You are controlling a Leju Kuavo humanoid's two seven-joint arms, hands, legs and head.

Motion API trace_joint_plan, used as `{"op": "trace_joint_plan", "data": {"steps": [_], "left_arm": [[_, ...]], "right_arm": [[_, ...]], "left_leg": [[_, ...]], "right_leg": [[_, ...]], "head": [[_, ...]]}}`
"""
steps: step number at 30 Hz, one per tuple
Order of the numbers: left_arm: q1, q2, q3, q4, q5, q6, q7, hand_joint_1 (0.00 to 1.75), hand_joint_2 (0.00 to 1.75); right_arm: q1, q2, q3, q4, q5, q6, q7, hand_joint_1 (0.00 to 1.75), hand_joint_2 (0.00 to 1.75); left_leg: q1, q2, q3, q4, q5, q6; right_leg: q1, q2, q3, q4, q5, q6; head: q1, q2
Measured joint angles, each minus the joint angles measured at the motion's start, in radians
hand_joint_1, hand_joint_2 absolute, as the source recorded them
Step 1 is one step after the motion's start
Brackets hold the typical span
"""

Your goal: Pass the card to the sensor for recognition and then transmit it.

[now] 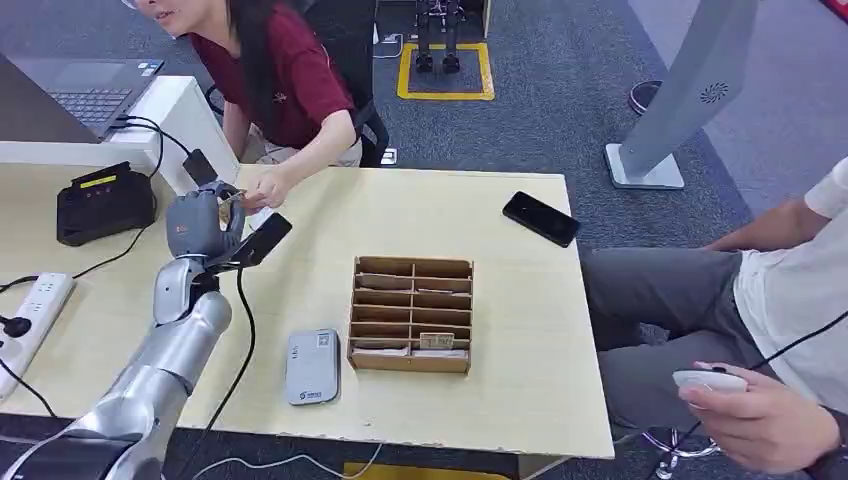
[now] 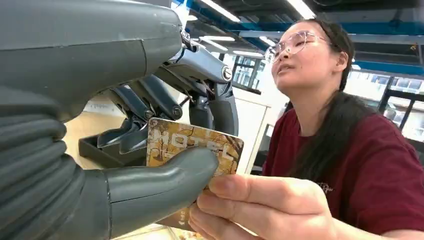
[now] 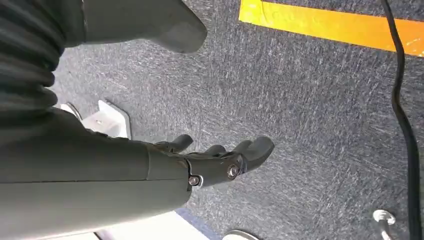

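Head view: the left hand (image 1: 203, 222) is raised over the far-left part of the table (image 1: 520, 290), fingers closed on a card (image 1: 232, 198) that is barely visible here. A person's hand (image 1: 265, 187) reaches in from beyond the left hand and meets it at the card. A black sensor unit (image 1: 103, 200) sits on the table just outside the left hand, on its left. A wooden card box (image 1: 411, 314) with slotted compartments lies well off to the hand's right, nearer the robot, with a grey card reader (image 1: 312, 366) beside it. A black phone (image 1: 540, 218) lies farther right. A second person sits beyond the table's right edge holding a white mouse (image 1: 708, 380).

Left wrist view: the card (image 2: 192, 147), patterned in brown and gold, is pinched between the thick grey thumb (image 2: 165, 180) and the darker fingers (image 2: 220, 107). The person's hand (image 2: 260, 207) grips the card's free edge, its thumb just beside the robot's thumb.

Right wrist view: the right hand (image 3: 220, 160) hangs over grey carpet (image 3: 310, 100), fingers loosely extended, apart from the thumb, holding nothing. A yellow floor stripe (image 3: 330, 25) and black cable (image 3: 400, 110) lie beyond the fingertips.
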Motion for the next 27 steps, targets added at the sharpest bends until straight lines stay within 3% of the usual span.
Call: {"op": "trace_joint_plan", "data": {"steps": [18,19,20,24,27], "left_arm": [[0.0,-0.019,0.025,0.037,-0.003,0.001,-0.002,1.75,1.75],[0.0,-0.019,0.026,0.037,-0.003,0.001,-0.002,0.31,1.75],[0.0,-0.019,0.026,0.037,-0.003,0.001,-0.002,0.0,1.75],[0.013,-0.019,0.043,0.034,-0.018,0.003,-0.036,0.0,1.75],[0.067,-0.02,0.08,-0.01,-0.036,0.004,-0.093,0.0,1.75]], "right_arm": [[0.0,0.0,0.002,0.0,0.0,0.0,-0.005,0.0,1.75],[0.0,0.0,0.002,0.0,0.0,0.0,-0.005,0.0,1.75],[0.0,0.0,0.002,0.0,0.0,0.0,-0.005,0.0,1.75],[0.0,0.001,0.002,0.0,-0.002,-0.003,-0.013,0.0,1.75],[0.001,0.005,0.002,0.0,-0.012,-0.006,-0.019,0.0,1.75]], "left_leg": [[0.0,0.0,0.0,0.0,0.0,0.0],[0.0,0.0,0.0,0.0,0.0,0.0],[0.0,0.0,0.0,0.0,0.0,0.0],[0.0,0.0,0.0,0.0,0.0,0.0],[0.0,0.001,0.0,0.0,0.0,0.0]], "right_leg": [[0.0,0.0,0.0,0.0,0.0,0.0],[0.0,0.0,0.0,0.0,0.0,0.0],[0.0,0.0,0.0,0.0,0.0,0.0],[0.0,0.0,0.0,0.0,0.0,0.0],[0.0,0.001,0.0,0.0,0.0,0.0]], "head": [[0.0,0.0],[0.0,0.0],[0.0,0.0],[0.0,0.0],[0.0,0.0]]}}
